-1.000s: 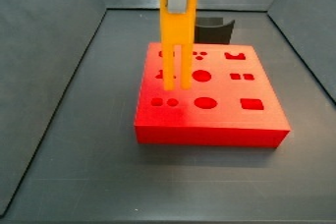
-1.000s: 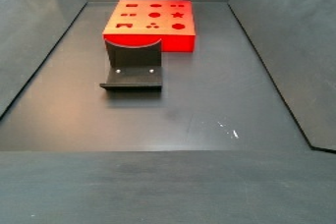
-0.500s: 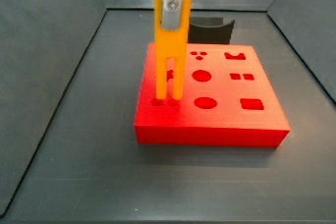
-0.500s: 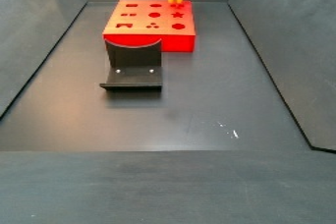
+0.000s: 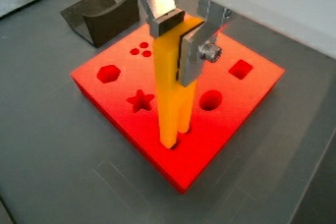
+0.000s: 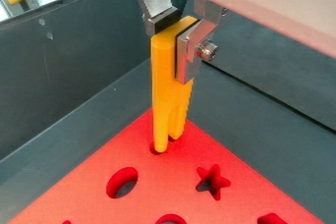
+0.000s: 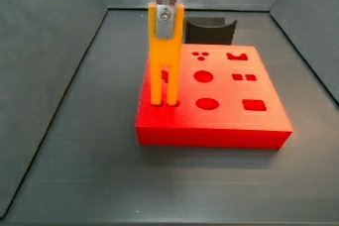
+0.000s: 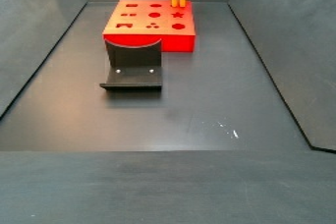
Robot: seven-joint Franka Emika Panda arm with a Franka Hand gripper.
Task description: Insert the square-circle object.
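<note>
Over the near-left corner of the red block (image 7: 212, 101), as a side view shows it, the claw (image 5: 176, 33) is clamped on the top of the yellow bar (image 5: 171, 90), plates either side, w/ the bar hanging upright. That vertical hold looks deliberate: the forked end points straight down so both prongs can go in together. In both wrist views the prong tips are at the block's top face near its corner, still just above their holes (image 6: 163, 145), not yet in. All of the bar is above the block, so insertion looks not yet begun. The grey curved piece (image 8: 133, 67) sits on the tabletop (image 8: 184, 140) apart from the block, out of the way.
</note>
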